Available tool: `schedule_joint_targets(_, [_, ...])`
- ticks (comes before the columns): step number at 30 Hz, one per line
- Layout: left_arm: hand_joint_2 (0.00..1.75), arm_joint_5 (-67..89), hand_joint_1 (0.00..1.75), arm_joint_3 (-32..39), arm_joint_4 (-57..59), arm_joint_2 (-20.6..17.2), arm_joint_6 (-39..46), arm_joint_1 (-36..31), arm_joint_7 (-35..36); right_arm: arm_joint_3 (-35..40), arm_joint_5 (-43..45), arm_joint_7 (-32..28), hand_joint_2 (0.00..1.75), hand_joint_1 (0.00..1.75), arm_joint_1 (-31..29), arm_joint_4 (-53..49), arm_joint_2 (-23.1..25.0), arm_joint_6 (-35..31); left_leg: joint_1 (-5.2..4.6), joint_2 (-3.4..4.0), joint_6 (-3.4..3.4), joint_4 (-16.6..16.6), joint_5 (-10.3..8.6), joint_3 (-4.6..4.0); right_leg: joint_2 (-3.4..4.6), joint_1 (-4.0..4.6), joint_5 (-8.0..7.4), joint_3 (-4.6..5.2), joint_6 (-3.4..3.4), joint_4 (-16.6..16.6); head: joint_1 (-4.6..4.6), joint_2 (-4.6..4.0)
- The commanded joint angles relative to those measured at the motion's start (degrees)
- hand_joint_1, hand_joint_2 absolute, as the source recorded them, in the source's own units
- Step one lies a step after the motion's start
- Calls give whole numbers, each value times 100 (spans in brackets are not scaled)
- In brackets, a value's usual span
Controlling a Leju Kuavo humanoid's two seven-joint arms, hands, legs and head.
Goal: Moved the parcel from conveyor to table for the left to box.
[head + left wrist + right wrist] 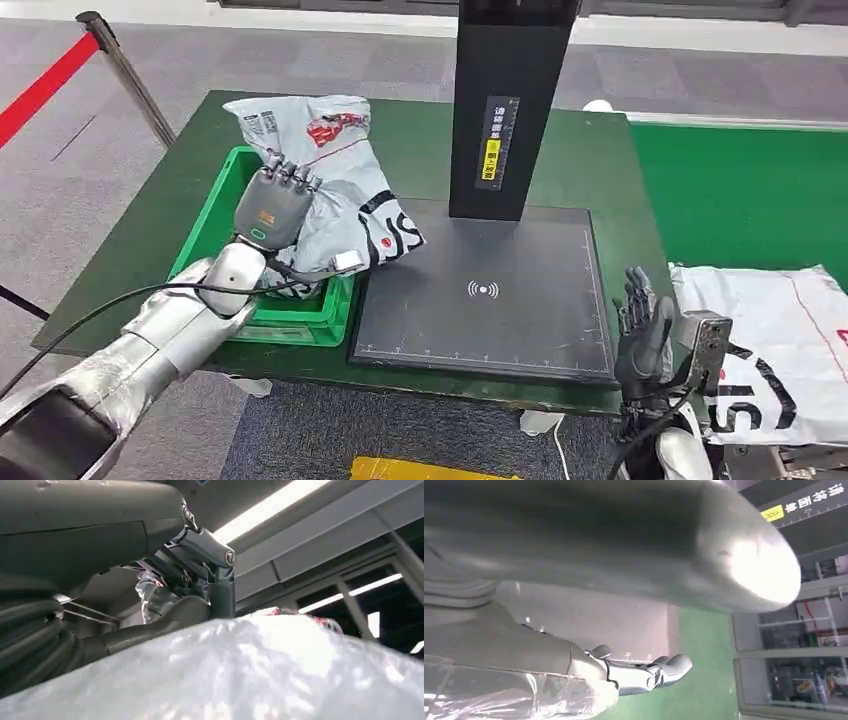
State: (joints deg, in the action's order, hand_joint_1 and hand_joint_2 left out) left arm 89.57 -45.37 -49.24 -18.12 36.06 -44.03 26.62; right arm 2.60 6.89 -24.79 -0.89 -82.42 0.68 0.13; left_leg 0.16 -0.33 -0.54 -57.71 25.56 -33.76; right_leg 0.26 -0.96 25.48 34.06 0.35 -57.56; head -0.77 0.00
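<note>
Dark right hand (642, 325) stands upright at the near bench (180, 210) edge, fingers apart, holding nothing. Farther off, the left hand (272, 205) presses on the grey parcel (345, 190), fingers curled on its top; a firm grip cannot be confirmed. The parcel lies half in the green box (300, 315). Judged step: boxing. Next: push it fully in.

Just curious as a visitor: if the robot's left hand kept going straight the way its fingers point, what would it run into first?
The left hand already rests on the white parcel lying over the green bin. Pushing on, it would likely meet more of that parcel, though depth is hard to judge.
</note>
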Motion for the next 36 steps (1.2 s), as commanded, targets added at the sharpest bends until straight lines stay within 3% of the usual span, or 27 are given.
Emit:
schedule_joint_targets(1, [175,-2,175,2515,-7,486,394,893,-966,-530,25,117,0,0,386,-418,187,-73,-1,-1,1,12,-1,9,-5,0,0,-12,-1,12,0,0])
schedule_joint_targets(2, [175,43,175,2824,-16,593,394,968,-1200,-542,10,140,0,0,445,-493,212,-87,4,5,1,12,1,12,0,5,-2,-15,-3,18,2,0])
schedule_joint_targets(6, [175,43,175,2696,231,494,394,943,-942,-565,-35,197,0,0,613,-696,281,-102,-1,-1,0,4,0,0,-6,-1,3,1,-2,5,0,0])
schedule_joint_targets(9, [175,43,175,3201,587,772,394,868,-1285,-594,-47,238,0,0,637,-748,308,-99,4,-2,-1,5,2,1,-8,4,2,-3,-3,9,2,0])
schedule_joint_targets(24, [175,43,175,3351,1011,766,394,763,-1281,-579,-58,272,0,0,551,-648,284,-89,2,4,-1,4,0,-3,-4,3,-1,5,-6,6,0,0])
schedule_joint_targets(27, [175,43,175,3629,1097,936,394,792,-1533,-540,-37,288,0,0,467,-542,243,-64,5,1,-1,8,-1,1,-8,6,-3,-2,-7,14,0,0])
schedule_joint_targets(36, [175,22,175,3810,2032,991,394,543,-1707,-446,59,283,0,0,287,-313,202,56,5,8,-2,6,-1,0,0,6,-6,2,-7,11,0,0])
